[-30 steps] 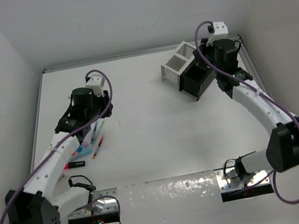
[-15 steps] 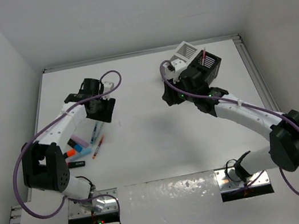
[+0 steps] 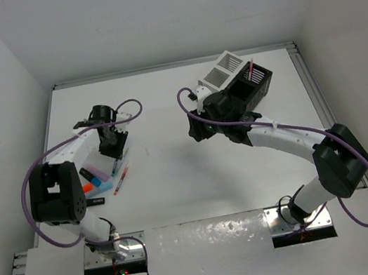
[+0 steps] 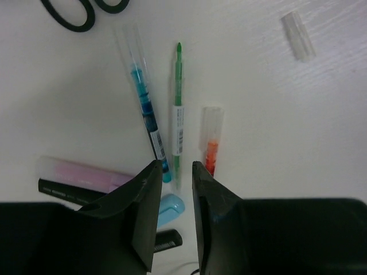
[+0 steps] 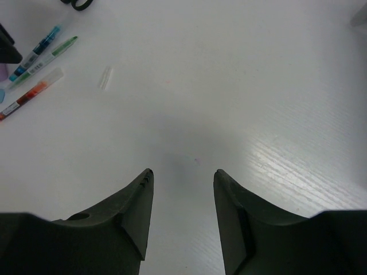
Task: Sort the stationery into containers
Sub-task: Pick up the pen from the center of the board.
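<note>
now the left fingers [image 4: 155, 175], narrowly parted and empty, straddle the green pen [image 4: 178, 97] at left; closing may snag the neighbouring blue pen [image 4: 146, 109]. right fingers [image 5: 143, 192] released; containers [image 3: 212, 77] far right.

On your white tabletop [image 4: 287, 143] you see a blue pen [image 4: 146, 112], a green pen [image 4: 178, 97] with a white label, an orange pen [image 4: 211, 146], a pale pink highlighter [image 4: 86, 175] and black-handled scissors [image 4: 92, 7]. Your slatted containers are a white box [image 3: 218, 74] and a black box [image 3: 255, 88]. The fingers [image 4: 143, 217] are black.

Pens [image 4: 178, 109] flat, well apart from boxes [image 3: 216, 76]
</note>
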Motion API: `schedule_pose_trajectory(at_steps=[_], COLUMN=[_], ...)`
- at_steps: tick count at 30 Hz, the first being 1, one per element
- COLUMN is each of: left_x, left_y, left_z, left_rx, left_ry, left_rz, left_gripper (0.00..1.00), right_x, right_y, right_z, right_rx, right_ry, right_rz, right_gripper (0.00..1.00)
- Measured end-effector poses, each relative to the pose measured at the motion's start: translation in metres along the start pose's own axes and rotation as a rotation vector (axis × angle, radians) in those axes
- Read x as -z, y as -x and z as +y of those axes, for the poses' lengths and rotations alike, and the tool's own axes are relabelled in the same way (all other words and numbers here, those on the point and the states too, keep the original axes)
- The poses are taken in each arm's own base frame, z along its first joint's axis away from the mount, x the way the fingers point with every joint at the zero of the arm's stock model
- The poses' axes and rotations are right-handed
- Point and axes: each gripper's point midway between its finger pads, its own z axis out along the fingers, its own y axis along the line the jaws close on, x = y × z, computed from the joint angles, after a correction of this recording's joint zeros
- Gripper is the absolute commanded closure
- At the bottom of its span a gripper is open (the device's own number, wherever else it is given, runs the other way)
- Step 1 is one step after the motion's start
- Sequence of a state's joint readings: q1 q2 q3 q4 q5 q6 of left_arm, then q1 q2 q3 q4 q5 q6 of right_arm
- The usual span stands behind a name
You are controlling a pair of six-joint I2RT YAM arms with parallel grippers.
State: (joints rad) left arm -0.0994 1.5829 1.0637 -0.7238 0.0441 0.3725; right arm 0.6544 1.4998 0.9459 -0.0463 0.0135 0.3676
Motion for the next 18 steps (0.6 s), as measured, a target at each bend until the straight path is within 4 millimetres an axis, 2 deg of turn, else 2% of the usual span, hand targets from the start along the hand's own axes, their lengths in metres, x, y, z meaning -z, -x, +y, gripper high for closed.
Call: schedule_pose_trajectory(at_steps=[4, 10, 18], left_x=[-0.022, -0.042, -0.053], left_y=[-0.004, -0.003, -0.001], left_z=[0.001, 0.004, 0.004], left_rx=[-0.019, -0.032, -0.041], left_ry=[-0.015, -0.009, -0.008], left_rz=[0.041, 0.058, 0.063], left_gripper=[0.75, 0.75, 0.79], right_x=[0.000, 0.000, 0.000], right_y=[0.000, -0.001, -0.002], right_z=[0.005, 0.010, 0.013], right_rx=[0.003, -0.002, -0.005], right_ry=[0.009, 0.018, 0.023], right_rz=[-0.001, 0.002, 0.004], right_gripper=[0.55, 0.56, 0.56])
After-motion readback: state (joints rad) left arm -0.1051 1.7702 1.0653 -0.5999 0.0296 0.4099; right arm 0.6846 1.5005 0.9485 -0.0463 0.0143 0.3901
